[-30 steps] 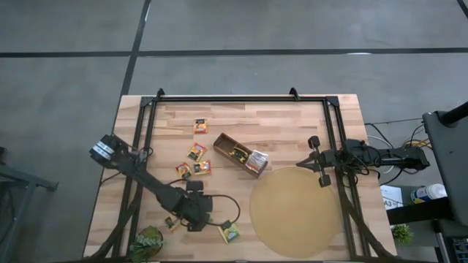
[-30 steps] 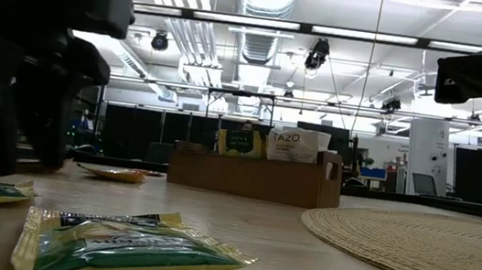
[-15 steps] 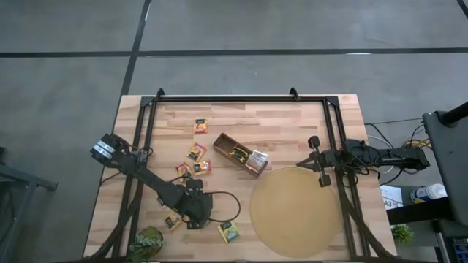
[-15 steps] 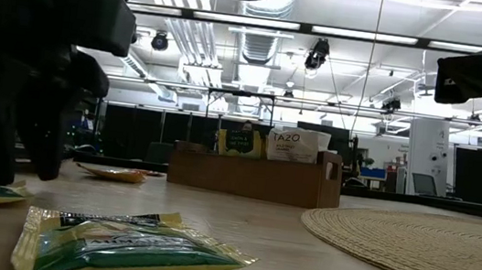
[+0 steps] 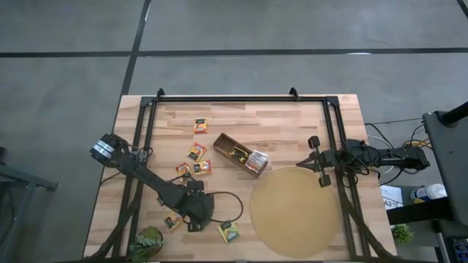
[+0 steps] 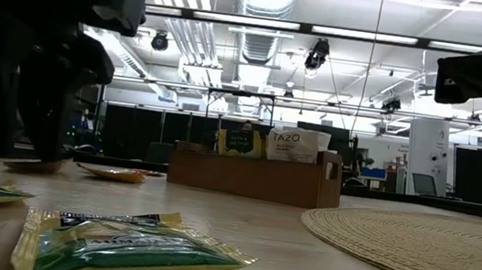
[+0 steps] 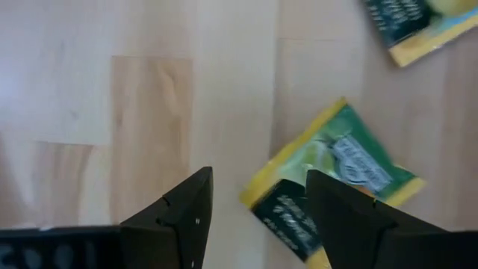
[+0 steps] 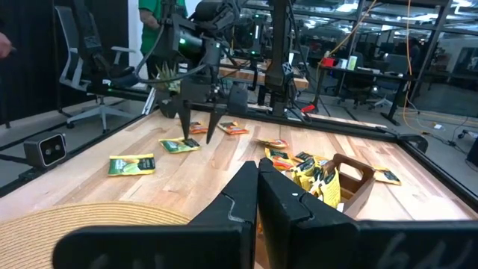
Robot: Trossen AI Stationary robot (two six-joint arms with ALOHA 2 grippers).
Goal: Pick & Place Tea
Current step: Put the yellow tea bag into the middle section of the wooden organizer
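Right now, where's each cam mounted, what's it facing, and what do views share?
High: overhead, straight down on table; both arms show.
Low: table height, level toward wooden box; left arm at left.
Left wrist: down past open left fingers at a green-yellow sachet.
Right wrist: across past shut right fingers toward the left arm.
Shared: box and round mat in high, low, right wrist.
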